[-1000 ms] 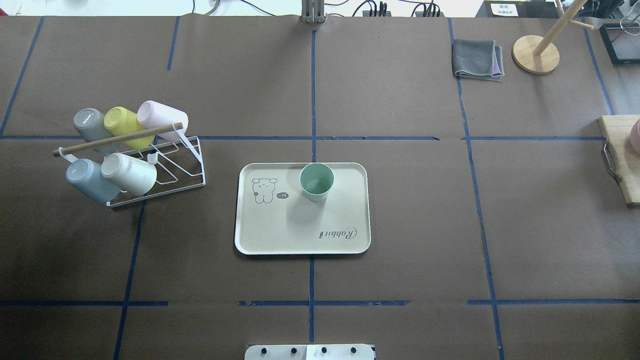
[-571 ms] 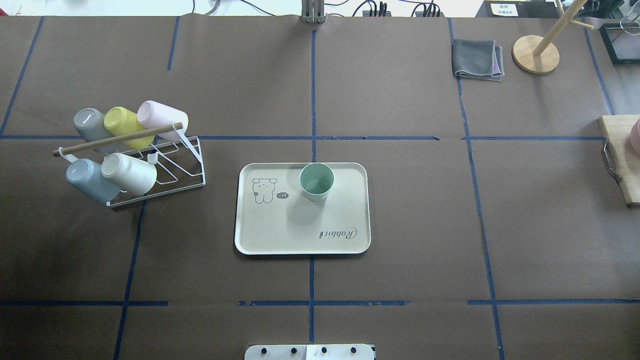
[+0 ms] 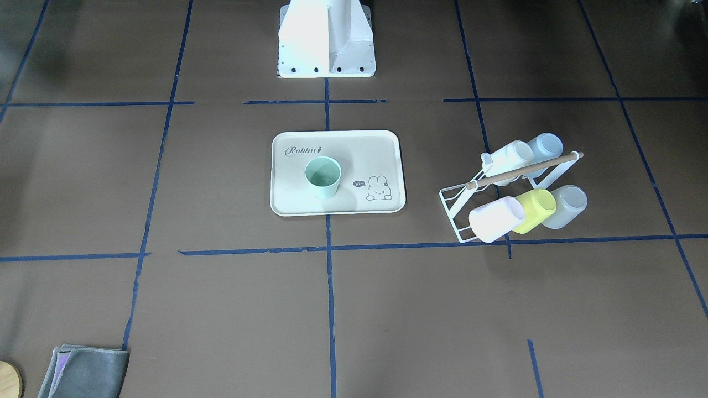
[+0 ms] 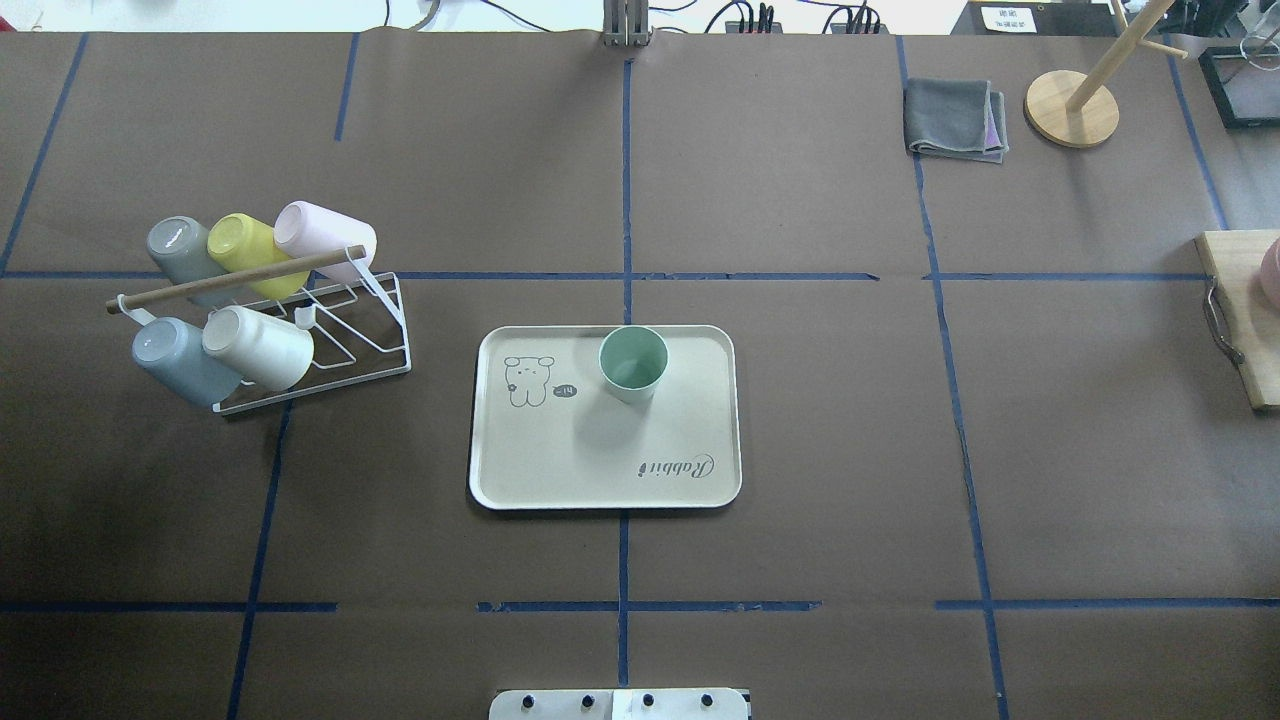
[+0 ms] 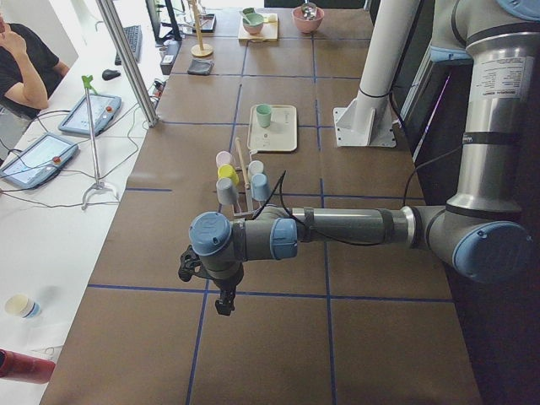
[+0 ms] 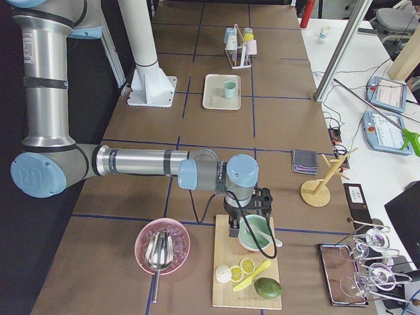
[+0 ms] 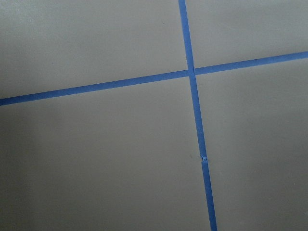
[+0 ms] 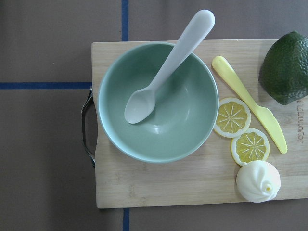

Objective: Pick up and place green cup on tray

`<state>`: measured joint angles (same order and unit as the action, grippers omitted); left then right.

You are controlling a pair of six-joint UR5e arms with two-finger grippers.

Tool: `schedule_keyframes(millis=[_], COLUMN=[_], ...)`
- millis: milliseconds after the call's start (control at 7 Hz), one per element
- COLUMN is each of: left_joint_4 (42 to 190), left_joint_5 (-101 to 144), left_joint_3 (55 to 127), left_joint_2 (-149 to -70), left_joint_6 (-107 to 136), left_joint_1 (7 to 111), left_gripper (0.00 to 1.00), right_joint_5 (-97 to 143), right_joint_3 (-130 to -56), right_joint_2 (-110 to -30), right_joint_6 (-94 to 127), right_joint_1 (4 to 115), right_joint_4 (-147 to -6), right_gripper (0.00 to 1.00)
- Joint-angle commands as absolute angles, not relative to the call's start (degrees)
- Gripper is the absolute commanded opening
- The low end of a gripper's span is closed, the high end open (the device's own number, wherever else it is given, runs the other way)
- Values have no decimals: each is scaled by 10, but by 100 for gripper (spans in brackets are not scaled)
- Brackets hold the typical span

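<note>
At table centre, the green cup stands upright on the tray, close to its far rim and beside the bunny drawing. Open table surrounds all four tray edges; the wire cup rack sits well apart. Tray script reads "Rabbit". Far off, the left gripper hangs over a blue tape crossing and the right gripper over a cutting board bearing a green bowl. Both grippers' fingers are parted wide.
</note>
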<state>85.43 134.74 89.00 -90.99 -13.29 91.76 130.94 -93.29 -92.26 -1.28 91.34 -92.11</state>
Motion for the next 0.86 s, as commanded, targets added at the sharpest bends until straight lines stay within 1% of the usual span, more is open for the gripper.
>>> schedule_keyframes(millis=[0, 714], left_joint_4=[854, 854], left_joint_5=[1347, 1347], left_joint_3=[890, 888], left_joint_2=[-911, -911], left_joint_6=[-133, -133], left_joint_1=[918, 918], left_gripper=[100, 100], right_joint_5=[1310, 1310], right_joint_3=[-924, -922], right_joint_2=[-922, -918], right_joint_6=[-44, -39], right_joint_1=[921, 925], right_joint_4=[-921, -921], right_gripper=[100, 100])
